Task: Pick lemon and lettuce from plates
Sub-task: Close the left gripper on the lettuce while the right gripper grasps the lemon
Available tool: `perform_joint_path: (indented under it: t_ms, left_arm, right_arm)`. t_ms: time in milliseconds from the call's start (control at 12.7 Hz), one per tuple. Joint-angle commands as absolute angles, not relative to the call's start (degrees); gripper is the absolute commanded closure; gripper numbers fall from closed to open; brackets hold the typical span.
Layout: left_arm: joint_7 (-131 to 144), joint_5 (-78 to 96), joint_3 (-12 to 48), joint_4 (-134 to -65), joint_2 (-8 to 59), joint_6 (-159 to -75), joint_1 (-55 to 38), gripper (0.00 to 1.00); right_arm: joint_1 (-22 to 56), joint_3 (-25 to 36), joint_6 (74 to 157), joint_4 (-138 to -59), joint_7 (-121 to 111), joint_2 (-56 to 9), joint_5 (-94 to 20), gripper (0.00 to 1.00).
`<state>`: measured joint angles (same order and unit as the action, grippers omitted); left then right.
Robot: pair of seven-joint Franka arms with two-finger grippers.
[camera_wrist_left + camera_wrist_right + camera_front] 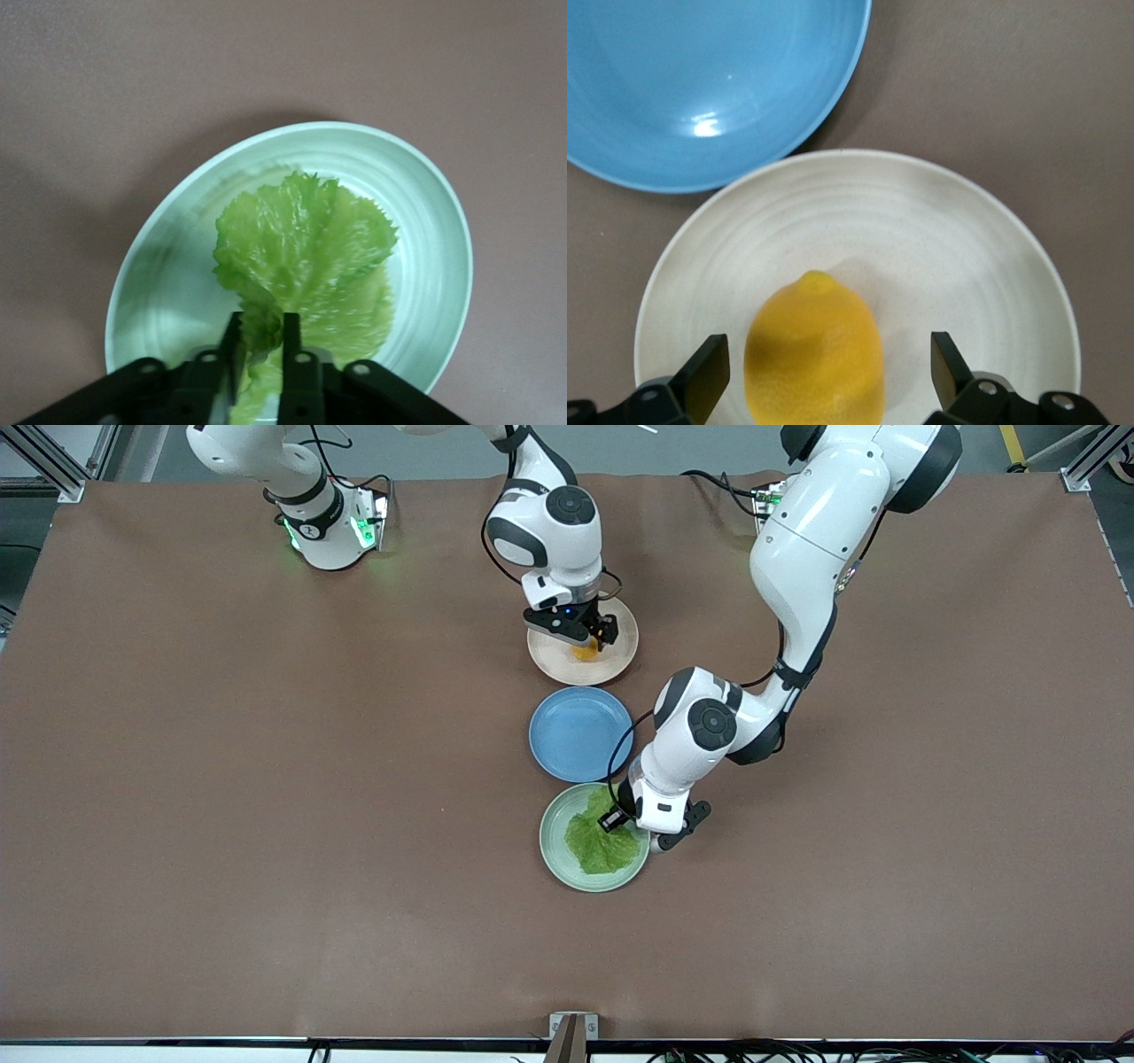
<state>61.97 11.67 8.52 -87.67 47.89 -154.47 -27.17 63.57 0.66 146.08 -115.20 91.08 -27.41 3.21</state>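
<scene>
The lemon (pixel 585 652) lies on the beige-pink plate (pixel 620 662), the plate farthest from the front camera. My right gripper (pixel 588 636) is low over it, open, one finger on each side of the lemon (pixel 815 359) without touching. The lettuce (pixel 602 840) lies on the mint green plate (pixel 558 859), nearest the front camera. My left gripper (pixel 631 824) is down at the leaf's edge toward the left arm's end and is closing on a fold of the lettuce (pixel 306 252) over the green plate (pixel 177 266).
An empty blue plate (pixel 580 733) sits between the two other plates, in line with them. It also shows in the right wrist view (pixel 700 80) next to the beige-pink plate (pixel 939 230). Brown table surface (pixel 266 824) surrounds the plates.
</scene>
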Motion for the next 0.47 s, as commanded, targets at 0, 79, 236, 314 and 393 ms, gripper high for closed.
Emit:
perform_joint_path:
  t_ms: [0, 79, 236, 314, 393]
  left_arm:
    - [63.0, 11.8, 8.0, -87.1, 47.6, -154.9, -27.8, 0.98]
    - [63.0, 11.8, 8.0, -87.1, 47.6, -154.9, -27.8, 0.99]
    - [63.0, 11.8, 8.0, -87.1, 47.0, -154.9, -27.8, 1.00]
    - [63.0, 11.9, 8.0, -87.1, 46.4, -154.9, -27.8, 1.00]
    - [63.1, 12.0, 8.1, -87.1, 45.4, -154.9, -27.7, 1.00]
  right_arm:
    - [64.8, 1.6, 147.0, -114.3, 94.0, -29.0, 5.9, 0.01]
    - [65.1, 1.6, 147.1, -114.3, 94.0, -29.3, 6.0, 0.03]
    - [65.2, 1.6, 147.2, -114.3, 94.3, -29.5, 6.0, 0.14]
    - [65.2, 1.6, 147.2, -114.3, 94.3, -29.5, 6.0, 0.25]
    - [65.1, 1.6, 147.2, -114.2, 94.3, -29.5, 6.0, 0.51]
